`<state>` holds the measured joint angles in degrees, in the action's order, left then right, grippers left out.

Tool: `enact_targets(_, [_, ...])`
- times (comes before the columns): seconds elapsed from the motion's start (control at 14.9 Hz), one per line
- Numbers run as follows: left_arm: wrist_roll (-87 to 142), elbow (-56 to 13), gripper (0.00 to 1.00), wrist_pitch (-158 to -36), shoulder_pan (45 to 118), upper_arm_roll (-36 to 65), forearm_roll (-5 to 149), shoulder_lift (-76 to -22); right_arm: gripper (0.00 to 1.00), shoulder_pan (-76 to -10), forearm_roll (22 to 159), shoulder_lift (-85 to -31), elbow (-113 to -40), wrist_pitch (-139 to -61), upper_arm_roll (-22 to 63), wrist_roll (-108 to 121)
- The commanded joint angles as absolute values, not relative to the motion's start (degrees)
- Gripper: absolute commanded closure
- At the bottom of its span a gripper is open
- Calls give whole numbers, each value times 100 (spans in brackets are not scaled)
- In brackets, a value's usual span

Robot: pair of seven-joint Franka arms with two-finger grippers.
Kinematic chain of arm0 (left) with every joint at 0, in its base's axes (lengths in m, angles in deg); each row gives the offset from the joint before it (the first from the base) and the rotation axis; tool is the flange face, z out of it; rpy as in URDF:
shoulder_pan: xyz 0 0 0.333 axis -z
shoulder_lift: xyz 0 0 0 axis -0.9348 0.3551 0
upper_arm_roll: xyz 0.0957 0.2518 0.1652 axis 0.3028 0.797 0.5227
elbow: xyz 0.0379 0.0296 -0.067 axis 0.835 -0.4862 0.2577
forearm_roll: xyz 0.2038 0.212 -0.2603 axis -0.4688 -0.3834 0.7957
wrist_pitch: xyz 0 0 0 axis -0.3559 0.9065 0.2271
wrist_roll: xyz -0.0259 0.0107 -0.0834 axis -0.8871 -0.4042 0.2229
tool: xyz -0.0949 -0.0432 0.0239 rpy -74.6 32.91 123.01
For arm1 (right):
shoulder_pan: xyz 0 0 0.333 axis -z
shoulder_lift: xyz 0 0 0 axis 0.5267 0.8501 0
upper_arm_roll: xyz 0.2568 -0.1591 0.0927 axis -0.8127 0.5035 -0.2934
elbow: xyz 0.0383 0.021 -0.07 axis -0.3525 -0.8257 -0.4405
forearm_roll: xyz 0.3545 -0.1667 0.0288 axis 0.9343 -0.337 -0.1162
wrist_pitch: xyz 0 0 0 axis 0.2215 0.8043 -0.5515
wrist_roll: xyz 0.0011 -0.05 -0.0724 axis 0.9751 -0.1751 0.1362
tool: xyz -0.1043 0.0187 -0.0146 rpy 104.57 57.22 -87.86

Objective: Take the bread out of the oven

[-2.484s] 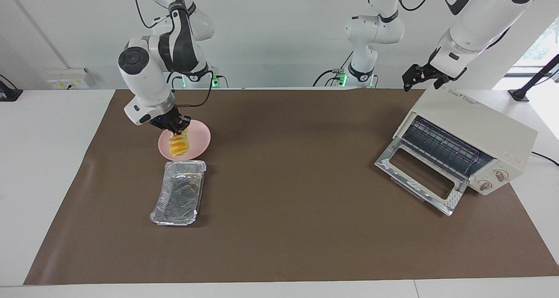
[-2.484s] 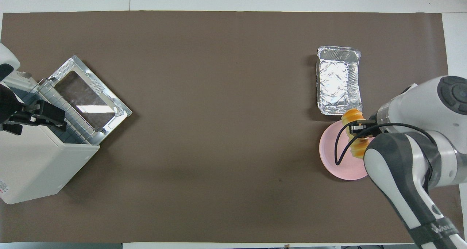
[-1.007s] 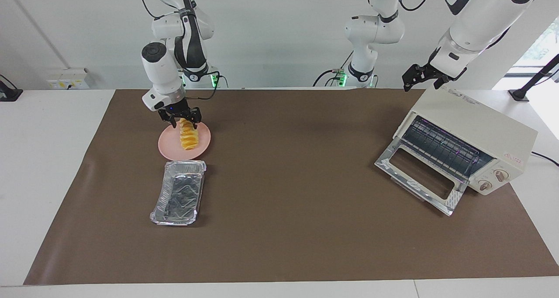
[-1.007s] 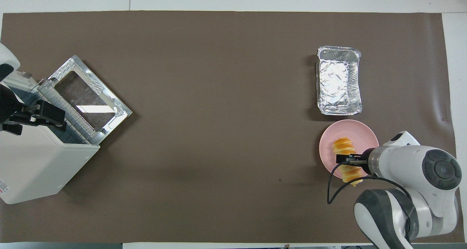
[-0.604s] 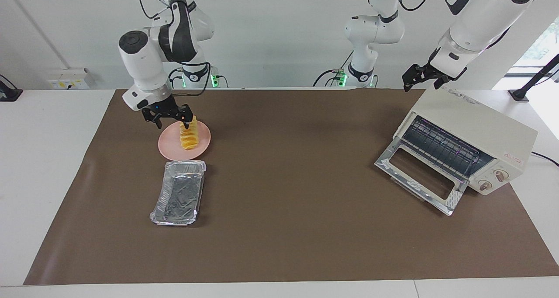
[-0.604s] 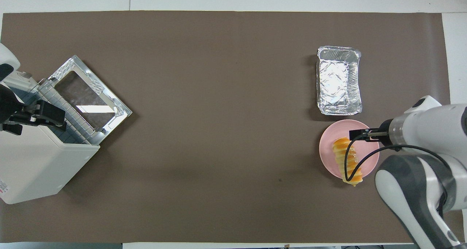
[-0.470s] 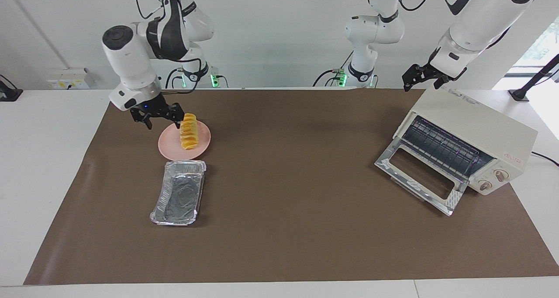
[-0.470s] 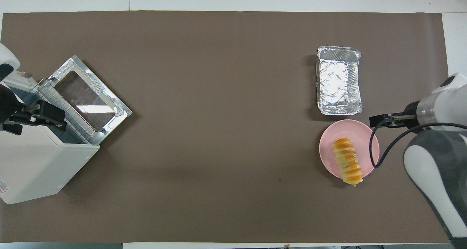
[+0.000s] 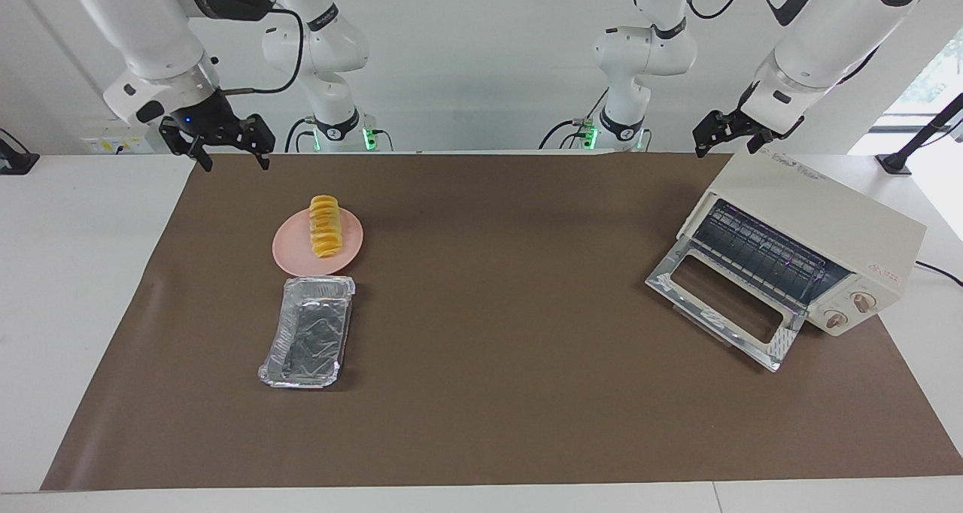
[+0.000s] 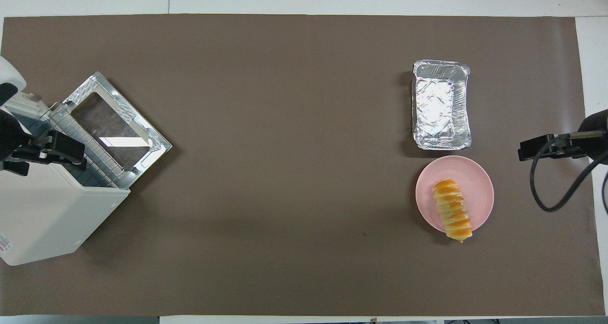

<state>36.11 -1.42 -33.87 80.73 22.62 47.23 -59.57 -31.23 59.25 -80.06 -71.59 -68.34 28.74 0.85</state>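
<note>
The bread (image 9: 325, 227), a ridged golden loaf, lies on the round pink plate (image 9: 352, 248) toward the right arm's end of the table. It also shows in the overhead view (image 10: 452, 210). My right gripper (image 9: 233, 159) is open and empty, raised over the mat's edge beside the plate; it also shows in the overhead view (image 10: 527, 151). The cream-white oven (image 9: 820, 212) stands at the left arm's end with its glass door (image 9: 722, 302) dropped open and its wire rack bare. My left gripper (image 9: 715, 133) waits over the oven's top.
A silver foil tray (image 9: 308, 332) lies just farther from the robots than the plate (image 10: 477, 181). The brown mat (image 9: 511, 347) covers the table. In the overhead view the oven (image 10: 42, 219) sits halfway along the mat's left edge, door (image 10: 114, 119) open toward the middle.
My right gripper laid the bread down on the pink plate, opened, then rose and drew away toward the right arm's end. The left arm has not moved.
</note>
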Motion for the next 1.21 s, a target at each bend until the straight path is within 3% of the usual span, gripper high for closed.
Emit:
enact_targets(0.0, [3615, -216, 0, -3332, 8001, 2225, 4799, -6069, 0, -3081, 5891, -7874, -6675, -6365, 2840, 328])
enact_targets(1.14, [3615, -216, 0, -3332, 8001, 2225, 4799, -6069, 0, -2879, 5856, -7839, -6991, -6785, 2858, 496])
